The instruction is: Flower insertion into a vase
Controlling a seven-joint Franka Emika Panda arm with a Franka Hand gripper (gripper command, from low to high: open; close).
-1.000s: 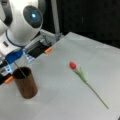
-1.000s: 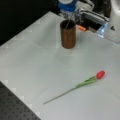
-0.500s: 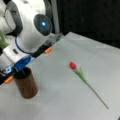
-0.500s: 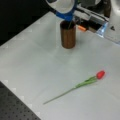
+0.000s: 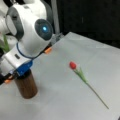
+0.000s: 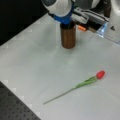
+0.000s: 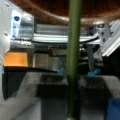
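Over the upright vase [image 6: 68,36], the tool [image 7: 72,82] grips a green stem [image 7: 74,50] pointing vertically toward its mouth.

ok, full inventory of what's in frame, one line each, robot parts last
dark brown wood-grain cylinder vase: one, brown, upright on the table at a front view's left, directly under the arm's wrist.
red tulip with a long green stem: one, lying flat on the table, apart from the vase.
thin green stem: one, green, upright between the tool's fingers in the wrist view, running up to the vase's rim.
white cloth-covered table: one, pale grey-white.
white robot arm: one, white with a blue ring, over the vase.
tool: one, grey fingers, shut on the thin green stem.
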